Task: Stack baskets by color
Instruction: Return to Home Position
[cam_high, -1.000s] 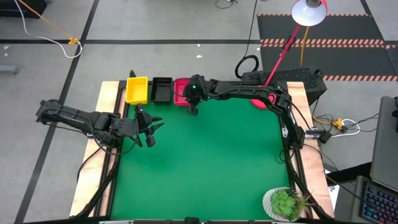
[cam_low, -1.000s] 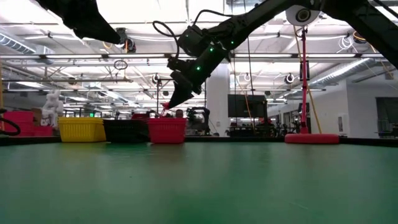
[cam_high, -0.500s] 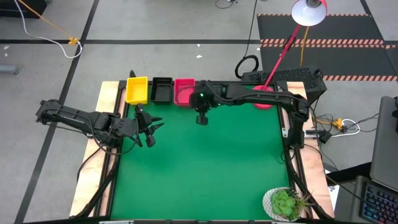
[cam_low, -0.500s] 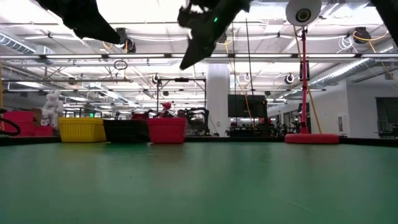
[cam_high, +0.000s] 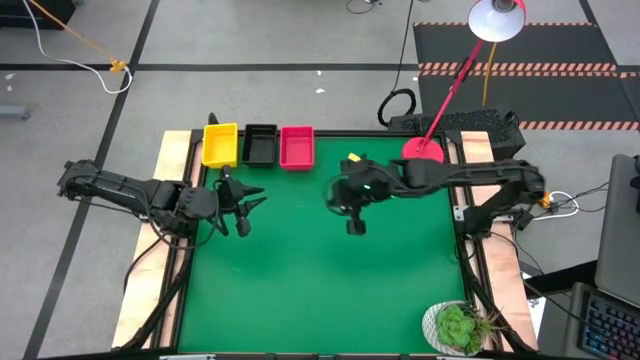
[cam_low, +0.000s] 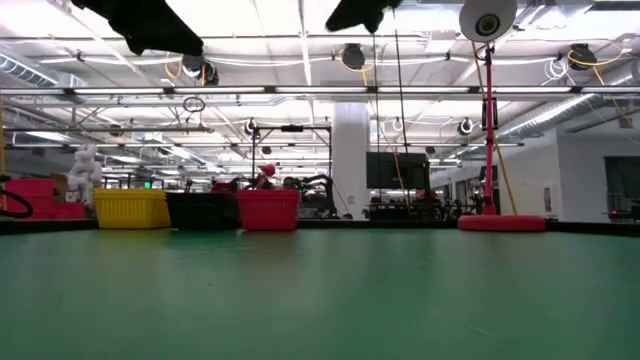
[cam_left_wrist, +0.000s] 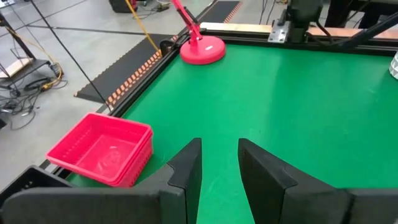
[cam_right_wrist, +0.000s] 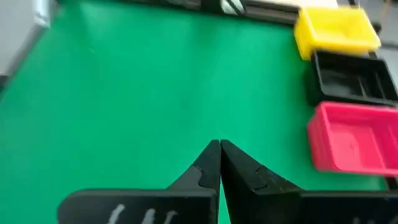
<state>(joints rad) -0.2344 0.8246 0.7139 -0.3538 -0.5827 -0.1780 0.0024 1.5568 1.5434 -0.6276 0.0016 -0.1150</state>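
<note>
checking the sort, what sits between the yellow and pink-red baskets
The black baskets sit between the yellow baskets and the pink-red baskets, clearest in the high view.

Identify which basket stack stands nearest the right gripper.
The pink-red stack: it ends the row toward the right gripper; the black stack and yellow stack lie farther off.

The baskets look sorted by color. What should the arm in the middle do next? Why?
Probably draw the right gripper, empty over the mat, back toward its side: yellow baskets, black baskets and pink-red baskets sit sorted along the far edge. The left gripper waits near the left edge.
</note>
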